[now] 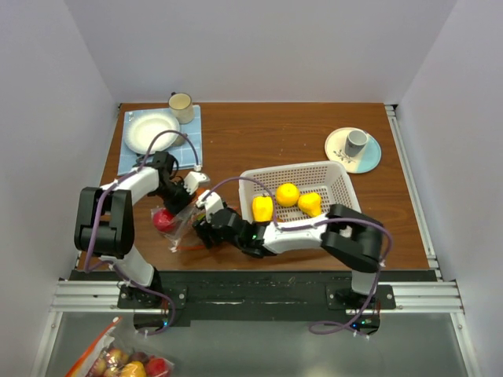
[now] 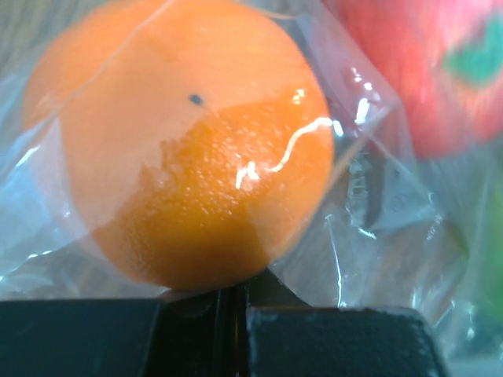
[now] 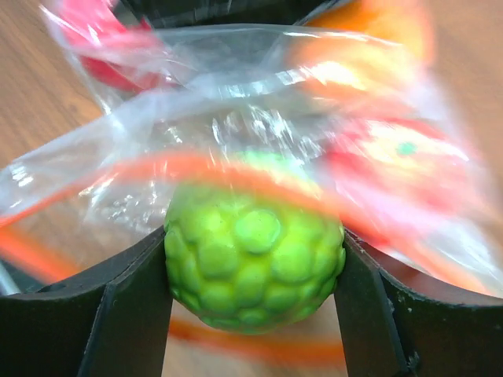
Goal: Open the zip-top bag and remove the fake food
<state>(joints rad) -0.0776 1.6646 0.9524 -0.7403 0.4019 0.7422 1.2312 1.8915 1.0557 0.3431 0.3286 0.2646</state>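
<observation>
The bag [image 1: 178,226] lies near the front edge, left of the basket [image 1: 334,171], with the orange [image 2: 189,141] inside. Risk: the green fruit [image 3: 253,263] snags on the zip strip and drags the bag along. My right gripper [image 3: 253,271] is clamped on that fruit at the mouth. My left gripper [image 2: 236,314] has its fingers together, seemingly pinching film.
</observation>
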